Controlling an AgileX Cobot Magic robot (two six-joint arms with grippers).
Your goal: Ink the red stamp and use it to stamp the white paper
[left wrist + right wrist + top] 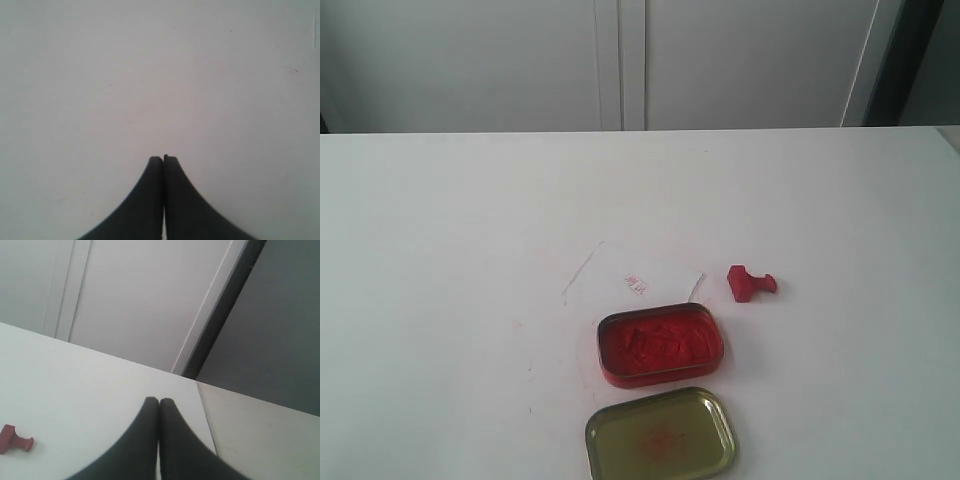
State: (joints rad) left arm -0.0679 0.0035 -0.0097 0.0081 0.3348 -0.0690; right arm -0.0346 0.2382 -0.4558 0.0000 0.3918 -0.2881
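Stamp (751,283) lay on its side, knob toward the right edge, seemingly nearer right gripper (159,400) than left gripper (163,158); both closed, empty.

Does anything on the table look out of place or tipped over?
Yes: the red stamp lies tipped on its side, right of the white paper, not upright. The gold lid bears a red smear.

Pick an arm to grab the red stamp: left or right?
Right, likely. The red stamp lies on the right side, beside the white paper, and shows past the right gripper; the left gripper faces only table. Both are shut.
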